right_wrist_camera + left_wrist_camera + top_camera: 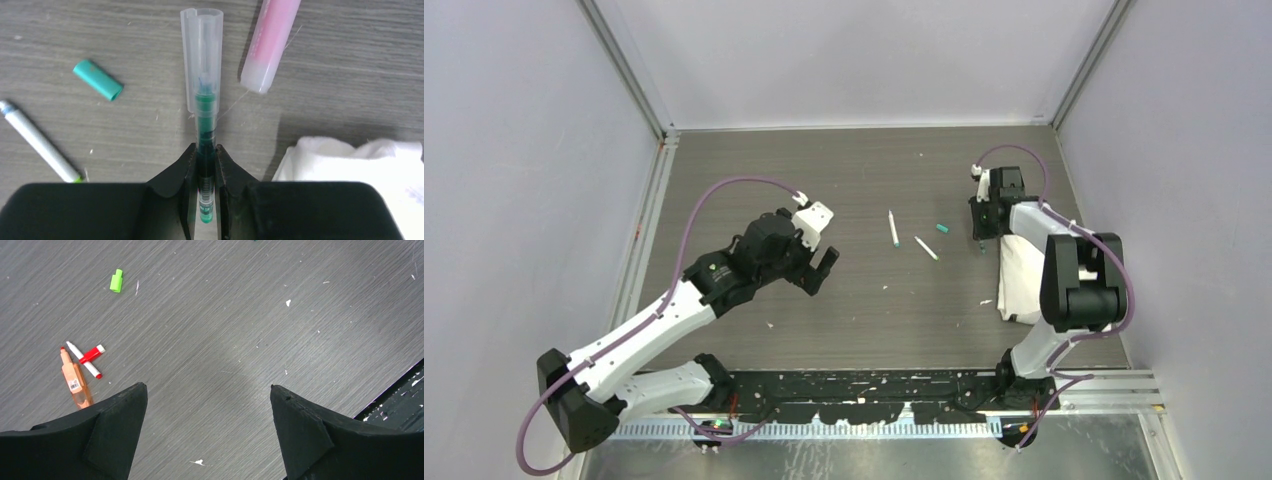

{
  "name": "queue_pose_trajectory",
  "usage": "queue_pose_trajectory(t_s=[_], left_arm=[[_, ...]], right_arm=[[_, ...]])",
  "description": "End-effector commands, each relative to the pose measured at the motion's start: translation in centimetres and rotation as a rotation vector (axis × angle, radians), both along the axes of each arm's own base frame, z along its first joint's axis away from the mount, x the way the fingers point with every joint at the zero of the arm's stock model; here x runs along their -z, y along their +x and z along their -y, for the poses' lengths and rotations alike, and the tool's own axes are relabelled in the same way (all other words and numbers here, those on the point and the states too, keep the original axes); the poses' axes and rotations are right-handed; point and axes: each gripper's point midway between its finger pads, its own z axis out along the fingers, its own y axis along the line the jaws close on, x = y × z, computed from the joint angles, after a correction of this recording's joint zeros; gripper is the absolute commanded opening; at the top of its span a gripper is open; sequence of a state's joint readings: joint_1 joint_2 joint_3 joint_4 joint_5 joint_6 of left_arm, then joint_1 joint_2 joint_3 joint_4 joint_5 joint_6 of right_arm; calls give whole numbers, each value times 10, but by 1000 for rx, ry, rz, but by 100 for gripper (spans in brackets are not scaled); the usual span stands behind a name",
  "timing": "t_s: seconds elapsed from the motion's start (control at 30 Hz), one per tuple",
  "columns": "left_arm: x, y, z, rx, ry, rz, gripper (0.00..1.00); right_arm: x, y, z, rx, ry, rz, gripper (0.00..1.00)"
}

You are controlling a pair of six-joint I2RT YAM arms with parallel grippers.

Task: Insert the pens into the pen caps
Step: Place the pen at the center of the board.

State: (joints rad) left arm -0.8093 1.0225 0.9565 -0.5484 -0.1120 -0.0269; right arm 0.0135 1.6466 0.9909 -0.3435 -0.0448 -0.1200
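In the right wrist view my right gripper (205,148) is shut on a dark green pen (204,115); the pen's tip sits inside a clear cap (201,55). Beside it lie a pink tube (270,42), a teal cap (98,79) and a white pen (39,142). My left gripper (207,387) hangs open over bare table with nothing between its fingers. To its left are a bright green cap (116,280), a red cap (92,353) crossing a white red-tipped pen (84,360), and an orange marker (75,380). From above, two white pens (893,228) (926,248) lie mid-table.
A white cloth (1022,280) lies under the right arm, just right of the right gripper (984,228). Grey walls close the table on three sides. The left gripper (824,268) is left of centre. A black strip (854,392) runs along the near edge.
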Motion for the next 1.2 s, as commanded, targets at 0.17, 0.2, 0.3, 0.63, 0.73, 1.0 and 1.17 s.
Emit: queue_pose_trajectory(t_s=[0.17, 0.2, 0.3, 0.63, 0.73, 1.0, 1.17], left_arm=[[-18, 1, -2, 8, -30, 54, 93], [-18, 1, -2, 7, -29, 54, 92], [-17, 1, -3, 6, -29, 55, 92], [-17, 1, -3, 4, -26, 54, 92], [-16, 2, -3, 3, -25, 54, 92], [-16, 2, -4, 1, -23, 55, 92], [-16, 2, -4, 0, -24, 55, 92]], right_arm=[[9, 39, 26, 87, 10, -4, 26], [11, 40, 27, 88, 16, -10, 27], [14, 40, 29, 92, 23, -19, 30], [-7, 40, 31, 79, 72, 34, 38], [-17, 39, 29, 60, 104, 58, 41], [-53, 29, 20, -42, 166, 116, 45], [-79, 17, 6, -148, 219, 170, 46]])
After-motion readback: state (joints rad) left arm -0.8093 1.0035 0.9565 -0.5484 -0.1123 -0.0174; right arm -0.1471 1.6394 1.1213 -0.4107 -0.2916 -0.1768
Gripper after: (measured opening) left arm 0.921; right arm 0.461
